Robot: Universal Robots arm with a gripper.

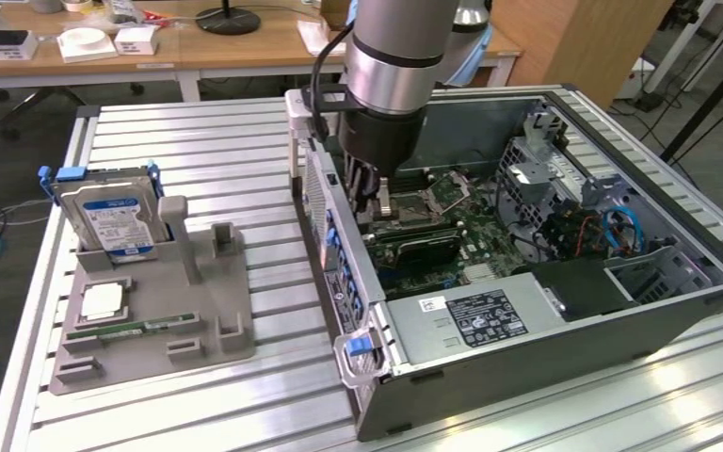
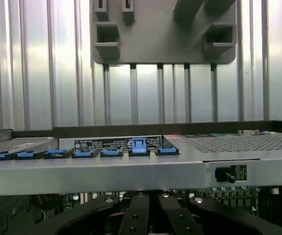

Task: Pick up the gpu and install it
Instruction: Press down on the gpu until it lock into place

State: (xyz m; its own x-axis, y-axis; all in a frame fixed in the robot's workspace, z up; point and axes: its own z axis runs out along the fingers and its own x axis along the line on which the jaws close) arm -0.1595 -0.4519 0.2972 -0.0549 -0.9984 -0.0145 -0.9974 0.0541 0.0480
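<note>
Exterior view: gpu (image 1: 422, 248) inside pc case (image 1: 663, 315).

One open computer case (image 1: 563, 311), one grey parts holder (image 1: 148, 311), one hard drive (image 1: 108, 215), one RAM stick (image 1: 132, 329), one robot arm (image 1: 393, 56)

Arm: you've got a fat cylindrical silver-grey link with a polished metal band.
Wrist: look lower, it goes black and round.
Cable: your black lead loops beside the wrist.
Gripper (image 2: 150, 215): black finger links, small round screws along them.
</note>
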